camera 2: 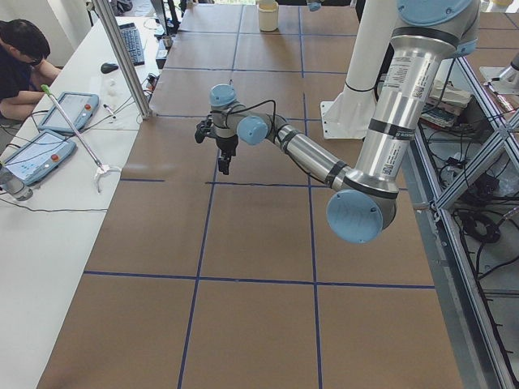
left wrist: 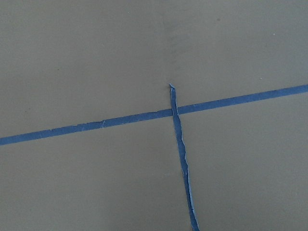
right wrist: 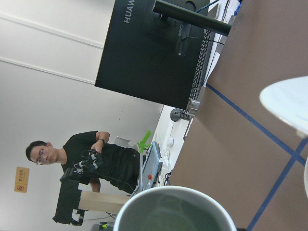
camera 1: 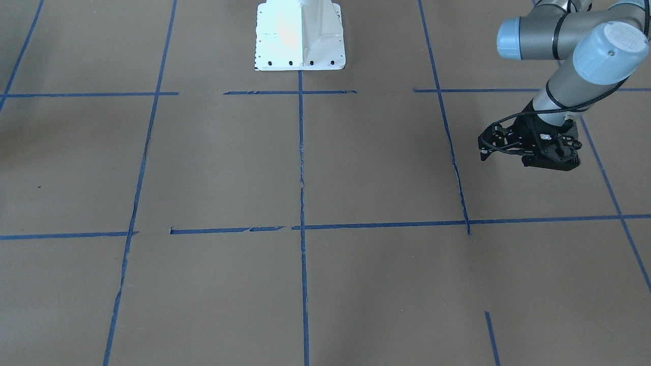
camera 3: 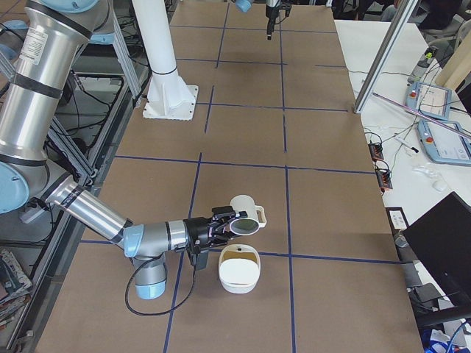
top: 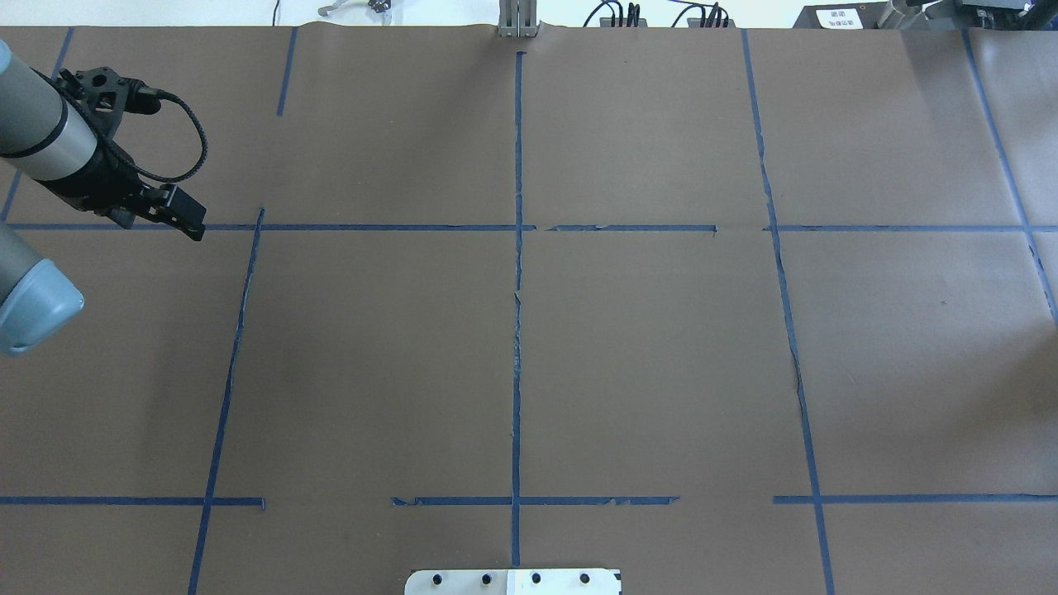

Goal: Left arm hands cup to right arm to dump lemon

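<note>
Brown paper table top [top: 645, 347], gridded in blue tape; my left gripper [top: 188, 221] hangs above its own end, fingers wide open, holding nothing. At the other end, the small cream-white ribbed cup [camera 3: 248, 209] sits tipped at my right gripper [camera 3: 227, 225], just above a round white bowl [camera 3: 239, 278]. That gripper is holding the cup.

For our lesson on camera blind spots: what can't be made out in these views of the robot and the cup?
1) Lemon: none identifiable. The right wrist view's lower edge cuts off the inside of the cup; what lies in the white bowl is too small in exterior right.
2) Right gripper: shows only in exterior right, holding the cup.
3) Left gripper: fingers merge with dark hardware in overhead; state unclear there.
4) Cup and bowl lie outside the overhead and front-facing views.
</note>
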Controlling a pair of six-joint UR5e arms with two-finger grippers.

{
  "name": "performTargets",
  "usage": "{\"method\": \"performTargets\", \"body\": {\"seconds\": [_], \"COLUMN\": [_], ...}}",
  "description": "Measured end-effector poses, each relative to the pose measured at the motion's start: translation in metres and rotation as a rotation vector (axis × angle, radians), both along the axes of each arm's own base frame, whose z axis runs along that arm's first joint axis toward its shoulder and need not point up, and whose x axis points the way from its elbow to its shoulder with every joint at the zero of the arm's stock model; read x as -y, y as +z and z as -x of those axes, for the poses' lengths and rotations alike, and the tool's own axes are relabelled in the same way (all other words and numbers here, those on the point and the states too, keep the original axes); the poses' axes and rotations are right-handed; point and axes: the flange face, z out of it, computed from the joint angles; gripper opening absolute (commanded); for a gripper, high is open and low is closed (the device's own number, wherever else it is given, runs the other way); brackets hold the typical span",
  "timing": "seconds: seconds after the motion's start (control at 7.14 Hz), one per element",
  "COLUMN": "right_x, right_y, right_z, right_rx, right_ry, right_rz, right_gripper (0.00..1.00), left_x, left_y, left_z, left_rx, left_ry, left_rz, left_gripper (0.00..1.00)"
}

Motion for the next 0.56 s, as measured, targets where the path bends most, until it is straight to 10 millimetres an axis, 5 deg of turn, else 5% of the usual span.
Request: {"method": "performTargets", "body": {"seconds": [0.56], "right_x": [-0.014], "right_y": [0.011], "right_z": [-0.02], "right_rx": [0.328], "right_ry": [0.053], "right_rz": [0.065], "right_gripper": [0.04], "left_x": [0.0], "left_y": [0.0], "left_z": [0.0], "left_rx": [-0.001], "left_ry": [0.0], "left_rz": [0.0], "left_gripper": [1.0]}}
